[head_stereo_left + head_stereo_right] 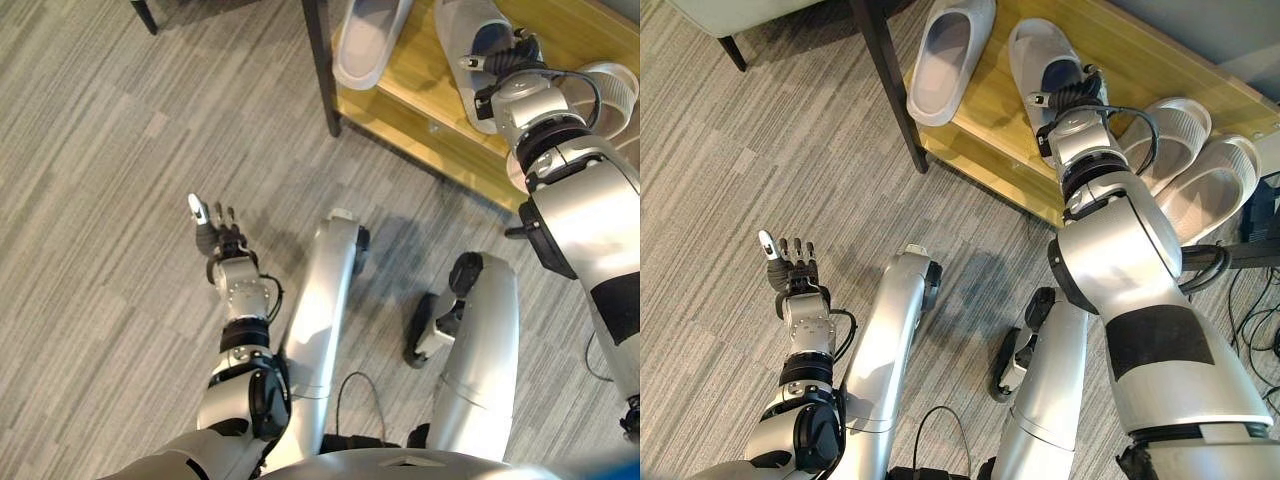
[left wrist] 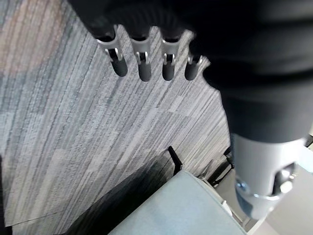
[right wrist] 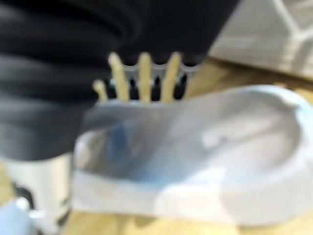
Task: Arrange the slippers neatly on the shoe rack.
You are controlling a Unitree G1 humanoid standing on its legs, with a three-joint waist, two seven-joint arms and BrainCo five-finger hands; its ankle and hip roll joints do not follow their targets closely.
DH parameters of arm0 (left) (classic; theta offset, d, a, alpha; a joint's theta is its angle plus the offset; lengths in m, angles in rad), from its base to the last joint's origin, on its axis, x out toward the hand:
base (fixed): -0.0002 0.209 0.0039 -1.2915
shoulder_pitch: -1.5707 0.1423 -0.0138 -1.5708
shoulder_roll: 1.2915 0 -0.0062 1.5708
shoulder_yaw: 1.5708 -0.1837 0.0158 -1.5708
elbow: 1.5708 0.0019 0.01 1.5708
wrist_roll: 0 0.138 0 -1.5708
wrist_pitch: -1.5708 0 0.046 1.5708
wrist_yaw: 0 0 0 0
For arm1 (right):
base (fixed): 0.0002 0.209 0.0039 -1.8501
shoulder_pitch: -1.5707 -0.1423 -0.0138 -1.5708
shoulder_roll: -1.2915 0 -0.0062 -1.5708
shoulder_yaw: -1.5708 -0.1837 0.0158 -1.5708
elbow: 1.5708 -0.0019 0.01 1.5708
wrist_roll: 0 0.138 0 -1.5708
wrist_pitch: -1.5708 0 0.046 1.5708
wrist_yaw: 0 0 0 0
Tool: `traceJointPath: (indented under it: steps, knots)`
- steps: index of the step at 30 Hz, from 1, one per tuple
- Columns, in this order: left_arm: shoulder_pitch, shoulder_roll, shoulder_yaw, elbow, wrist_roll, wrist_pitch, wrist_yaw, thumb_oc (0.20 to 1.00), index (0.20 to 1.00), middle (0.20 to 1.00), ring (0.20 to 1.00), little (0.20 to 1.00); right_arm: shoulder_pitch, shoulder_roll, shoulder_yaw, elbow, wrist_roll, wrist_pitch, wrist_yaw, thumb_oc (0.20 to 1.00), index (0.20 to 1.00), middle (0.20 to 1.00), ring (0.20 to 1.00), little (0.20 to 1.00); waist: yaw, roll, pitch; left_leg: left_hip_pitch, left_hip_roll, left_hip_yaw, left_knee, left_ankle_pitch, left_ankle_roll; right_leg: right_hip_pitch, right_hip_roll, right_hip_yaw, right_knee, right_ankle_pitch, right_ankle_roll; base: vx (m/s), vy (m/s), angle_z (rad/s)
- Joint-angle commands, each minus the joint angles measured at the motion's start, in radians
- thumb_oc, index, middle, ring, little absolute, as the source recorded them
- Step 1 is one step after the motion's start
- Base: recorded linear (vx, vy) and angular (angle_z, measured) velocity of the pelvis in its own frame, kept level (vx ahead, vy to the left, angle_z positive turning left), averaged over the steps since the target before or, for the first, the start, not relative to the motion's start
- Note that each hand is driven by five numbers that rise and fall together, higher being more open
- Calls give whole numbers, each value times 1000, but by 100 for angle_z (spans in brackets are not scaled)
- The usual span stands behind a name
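Right eye view shows the right robot hand [image 1: 1072, 98] reached out over the wooden shoe rack [image 1: 992, 150], sitting on the heel end of a pale grey slipper [image 1: 1045, 55] that lies on the shelf. In the right wrist view the fingers [image 3: 143, 73] reach in behind the slipper's wall with the thumb on the near side, but I'd say the robot hand is open, not gripping it. This slipper's long axis runs away from the robot, toe to the far side, at an angle to its partner, a second grey slipper [image 1: 948, 58] just beside it on the robot's left. Two cream slippers [image 1: 1200, 170] lie side by side further right on the rack. Any nudge to line up the pair would go leftward, I reckon. The left robot hand [image 1: 792, 262] hangs well apart above the carpet floor [image 1: 730, 190], fingers straight and relaxed, holding nothing.
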Motion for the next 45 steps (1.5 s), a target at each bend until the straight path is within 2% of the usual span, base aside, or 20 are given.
traceJointPath:
  steps: [1,10,18,22,36,45]
  knots:
    - [113,-249,-103,-58,61,-8,-42,1000,1000,1000,1000,1000,-103,23,7,-32,-13,-10,15,1000,1000,1000,1000,1000,-52,6,33,87,54,-80,30,-255,-69,-24,-7,114,63,166,-36,0,0,0]
    - [108,-238,-113,-60,86,15,-55,1000,1000,1000,1000,1000,-63,91,-17,-156,-56,32,43,1000,1000,1000,1000,1000,-61,1,33,87,60,-80,22,-258,-69,-25,1,111,55,172,-37,0,2,-1]
    - [104,-234,-136,-68,106,10,-54,1000,1000,1000,1000,1000,-40,74,-71,-223,-108,59,-67,1000,1000,1000,1000,1000,-69,-1,33,87,67,-74,15,-257,-70,-29,7,113,57,175,-38,-1,-4,-2]
    - [104,-236,-136,-68,109,19,-64,1000,1000,1000,1000,1000,-3,75,-119,-308,-140,89,-80,1000,1000,1000,1000,1000,-72,4,33,87,69,-74,19,-259,-68,-30,12,116,64,175,-36,0,0,0]
    - [97,-219,-140,-60,148,49,-64,1000,1000,1000,1000,1000,270,158,-371,-789,-240,244,16,1000,1000,1000,1000,1000,-74,6,33,87,65,-83,25,-252,-62,-27,20,116,75,182,-40,0,0,0]
    - [106,-201,-150,-56,179,85,-68,1000,1000,1000,1000,1000,395,229,-485,-948,-277,282,75,1000,1000,1000,1000,1000,-62,12,33,87,61,-93,23,-243,-58,-23,21,114,81,185,-40,0,0,0]
